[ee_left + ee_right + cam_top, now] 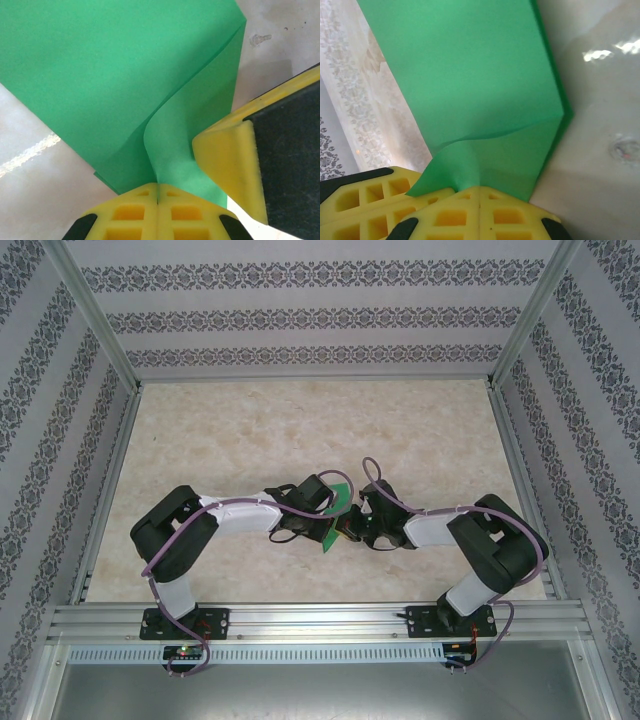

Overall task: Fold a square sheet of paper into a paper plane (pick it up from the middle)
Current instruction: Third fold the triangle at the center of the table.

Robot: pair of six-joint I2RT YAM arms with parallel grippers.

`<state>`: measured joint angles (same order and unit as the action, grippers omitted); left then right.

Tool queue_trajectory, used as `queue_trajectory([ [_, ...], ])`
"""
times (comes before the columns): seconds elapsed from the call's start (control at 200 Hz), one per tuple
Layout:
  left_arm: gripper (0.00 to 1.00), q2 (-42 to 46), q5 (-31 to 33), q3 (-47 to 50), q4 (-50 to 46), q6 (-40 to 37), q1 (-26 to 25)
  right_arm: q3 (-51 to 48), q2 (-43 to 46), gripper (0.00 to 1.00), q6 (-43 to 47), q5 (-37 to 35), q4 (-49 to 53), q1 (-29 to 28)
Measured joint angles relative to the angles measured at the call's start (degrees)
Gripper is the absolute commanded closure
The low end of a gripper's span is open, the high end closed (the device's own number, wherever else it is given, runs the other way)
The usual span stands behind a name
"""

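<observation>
From the near edge, the left arm (185, 530) and right arm (495, 545) are bent inward, so that the 2 grippers are brought together over the middle of the table (300, 430). The left gripper (157, 192) is closed tight, with the paper (115, 75) pinched between its jaws. The right gripper (480, 192), just beside it, is clamped on the same paper. The green sheet is doubled into at least 2 layers, buckled at each pinch, and spread out beyond the fingertips
</observation>
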<state>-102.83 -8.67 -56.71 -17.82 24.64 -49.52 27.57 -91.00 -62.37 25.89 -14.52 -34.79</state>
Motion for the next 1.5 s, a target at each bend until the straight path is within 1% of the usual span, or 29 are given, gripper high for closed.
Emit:
queue_trajectory([
  [0.09, 1.0, 0.0, 0.0, -0.02, 0.0, 0.0, 0.0, 0.0, 1.77, 0.94, 0.52, -0.55, 2.38, -0.13],
  [0.185, 1.0, -0.04, 0.0, -0.09, -0.04, 0.0, 0.0, -0.02, 6.16, 0.95, 0.57, -0.98, 5.14, -0.55],
  [0.335, 1.0, -0.04, 0.02, -0.11, -0.13, -0.11, 0.0, -0.66, 11.56, 0.95, 0.42, -2.1, 5.53, -1.68],
  [0.44, 1.0, -0.07, 0.0, -0.13, -0.15, -0.28, 0.0, -1.88, 11.21, 0.95, -0.42, -2.62, 4.94, -2.8],
  [0.649, 1.0, -0.28, 0.0, -0.55, -0.61, -0.39, 0.0, -3.76, 7.28, 0.96, -3.37, -3.13, 1.05, -4.96],
  [0.874, 1.0, -0.52, 0.0, -0.87, -0.85, -0.42, 0.0, -3.69, 5.11, 0.96, -4.24, -3.21, -2.25, -5.97],
  [1.094, 1.0, -0.59, 0.7, -1.03, -1.11, -0.5, 0.02, -3.54, 0.72, 0.99, -4.28, -2.64, -6.12, -6.08],
  [1.274, 1.0, -0.59, 1.11, -1.14, -1.29, -0.63, 0.02, -3.78, 1.66, 0.97, -5.25, -3.43, -5.68, -6.4],
  [1.404, 1.0, -0.76, 1.29, -1.42, -1.53, -0.66, 0.02, -4.61, 6.95, 0.96, -5.33, -4.72, -2.56, -7.48],
  [1.499, 1.0, -0.9, 1.29, -1.62, -1.62, -0.85, 0.02, -5.09, 10.23, 0.96, -5.73, -5.7, -2.05, -7.93],
])
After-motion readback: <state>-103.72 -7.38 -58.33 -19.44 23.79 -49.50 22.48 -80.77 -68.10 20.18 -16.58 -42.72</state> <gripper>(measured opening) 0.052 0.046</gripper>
